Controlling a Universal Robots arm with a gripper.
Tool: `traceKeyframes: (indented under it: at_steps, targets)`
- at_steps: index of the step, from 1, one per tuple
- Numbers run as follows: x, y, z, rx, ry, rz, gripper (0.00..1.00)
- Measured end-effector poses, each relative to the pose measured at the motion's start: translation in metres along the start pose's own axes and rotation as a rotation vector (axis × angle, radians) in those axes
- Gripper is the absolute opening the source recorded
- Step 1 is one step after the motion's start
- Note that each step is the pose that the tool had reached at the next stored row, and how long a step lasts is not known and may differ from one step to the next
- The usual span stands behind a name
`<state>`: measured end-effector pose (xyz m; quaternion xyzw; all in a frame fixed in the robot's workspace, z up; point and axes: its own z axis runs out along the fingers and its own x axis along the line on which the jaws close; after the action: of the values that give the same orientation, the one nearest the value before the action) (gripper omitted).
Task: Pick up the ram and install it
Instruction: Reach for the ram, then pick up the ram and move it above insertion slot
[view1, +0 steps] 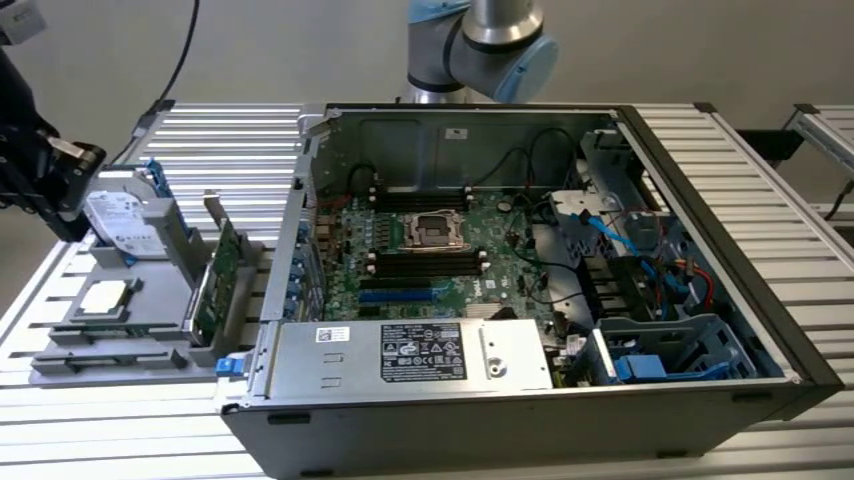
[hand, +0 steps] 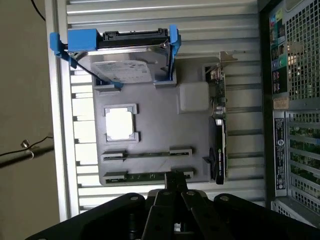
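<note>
1. One thin green ram stick (hand: 147, 154) seems kept edge-on in the grey plastic tray (hand: 155, 120) at the exterior view's left, exposed for grasping.
2. The black gripper (hand: 175, 175) is held above it, fingers narrow and empty.

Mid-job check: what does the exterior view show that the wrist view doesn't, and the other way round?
Exterior view: the inside of the open black computer case, with its green motherboard, long black memory slots and silver power supply box. Wrist view: that case's perforated metal outer wall. Both: the grey plastic parts tray, the silver hard drive in a blue caddy, the square silver processor chip and the green expansion card standing on edge.
</note>
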<state>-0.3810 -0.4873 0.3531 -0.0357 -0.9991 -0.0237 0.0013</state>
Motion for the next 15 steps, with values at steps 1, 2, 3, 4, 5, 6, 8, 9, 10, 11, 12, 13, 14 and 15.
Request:
traceKeyframes:
  at_steps: [1, 2, 3, 4, 5, 6, 8, 9, 10, 11, 12, 13, 14, 15]
  targets:
    - [0.0001, -0.0002, 0.0, 0.0001, 0.0001, 0.0, 0.11]
    - [0.0001, -0.0002, 0.0, 0.0, 0.0, 0.0, 0.11]
    - [0.0002, -0.0002, 0.0, 0.0001, 0.0, 0.0, 0.11]
    - [0.0001, -0.0002, 0.0, 0.0001, 0.0, 0.0, 0.11]
    - [0.0002, -0.0002, 0.0, 0.0001, 0.0, 0.0, 0.11]
    - [0.0002, -0.0002, 0.0, 0.0001, 0.0, 0.0, 0.11]
    - [0.0002, -0.0002, 0.0, 0.0001, 0.0, 0.0, 0.11]
    - [0.0002, -0.0002, 0.0, 0.0001, 0.0, 0.0, 0.11]
    - [0.0002, -0.0002, 0.0, 0.0001, 0.0, 0.0, 0.11]
    - [0.0002, -0.0002, 0.0, 0.0001, 0.0, 0.0, 0.11]
    - [0.0002, -0.0002, 0.0, 0.0001, 0.0, 0.0, 0.11]
    - [0.0002, -0.0002, 0.0, 0.0001, 0.0, 0.0, 0.11]
    - [0.0002, -0.0002, 0.0, 0.0001, 0.0, 0.0, 0.11]
    - [0.0002, -0.0002, 0.0, 0.0001, 0.0001, 0.0, 0.11]
